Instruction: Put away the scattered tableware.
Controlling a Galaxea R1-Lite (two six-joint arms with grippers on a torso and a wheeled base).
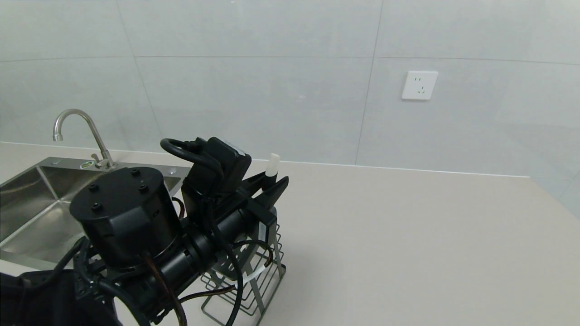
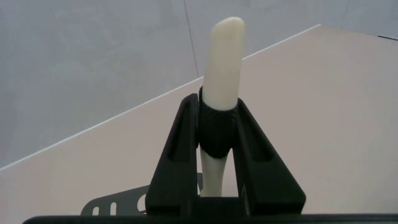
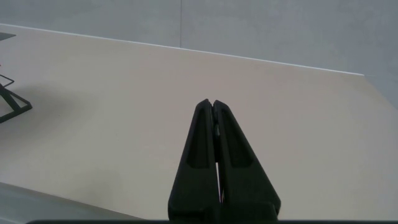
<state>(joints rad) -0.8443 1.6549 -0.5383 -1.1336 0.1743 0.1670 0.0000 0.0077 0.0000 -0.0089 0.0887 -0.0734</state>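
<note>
My left gripper [image 1: 274,180] is shut on a cream-handled utensil [image 1: 273,164], held upright over a grey wire drying rack [image 1: 275,248] on the beige countertop [image 1: 408,235]. In the left wrist view the left gripper [image 2: 216,107] clamps the utensil [image 2: 224,56] at a black band, with the rounded cream tip sticking up past the fingers. The utensil's lower end is hidden behind the jaws. A corner of the rack [image 2: 118,202] shows below it. My right gripper [image 3: 213,104] is shut with nothing in it, above bare countertop [image 3: 112,124].
A steel sink [image 1: 41,199] with a curved faucet [image 1: 79,117] lies to the left of the rack. A tiled wall with a white socket [image 1: 419,84] backs the counter. A rack corner [image 3: 12,102] shows in the right wrist view. Open counter stretches to the right.
</note>
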